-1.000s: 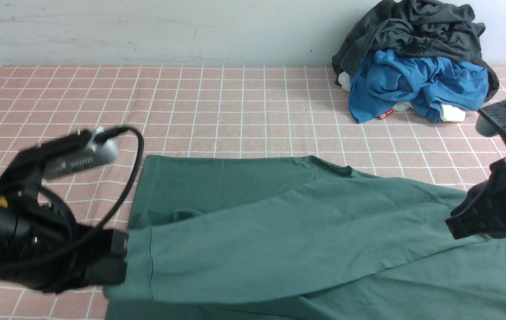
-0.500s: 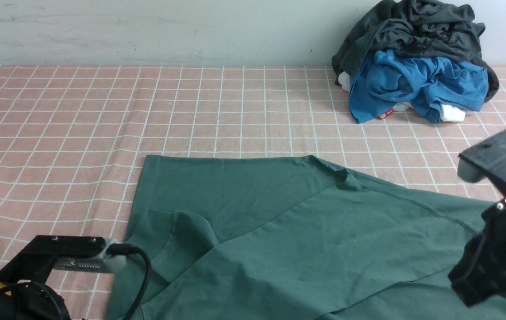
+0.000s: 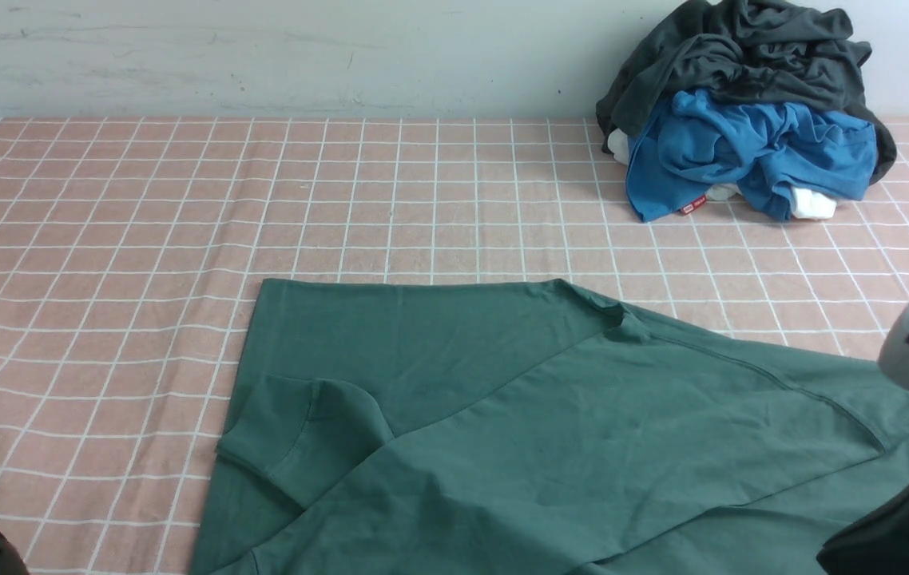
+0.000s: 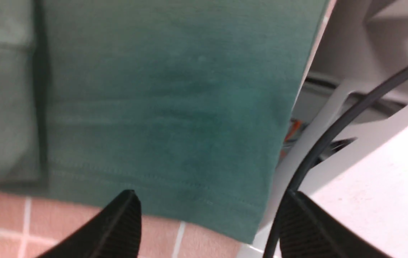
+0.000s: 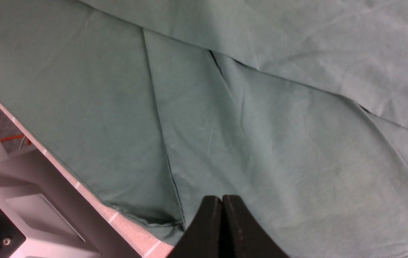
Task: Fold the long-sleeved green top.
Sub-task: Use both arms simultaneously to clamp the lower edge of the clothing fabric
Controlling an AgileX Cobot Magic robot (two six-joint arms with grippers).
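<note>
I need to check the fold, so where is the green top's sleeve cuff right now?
In the front view, the cuff lies on the green top near its left edge, far from the clothes pile at back right.

Front cam sits on the robot's side between the arms, a bit raised. It looks forward and down over the tabletop [image 3: 103, 200] right up to the back wall [image 3: 263, 56], so that's the wide shot. Left wrist cam is super close, peering past the left end effector [image 4: 209, 200] at a hem of the green long-sleeved top [image 4: 161, 107] by the tabletop's edge. Right wrist cam hangs a little further off, looking past the right end effector [image 5: 222, 202] onto the same top. All three share that top, and both wrist cams also catch the grey frame [image 5: 39, 186] beyond the edge.
</note>
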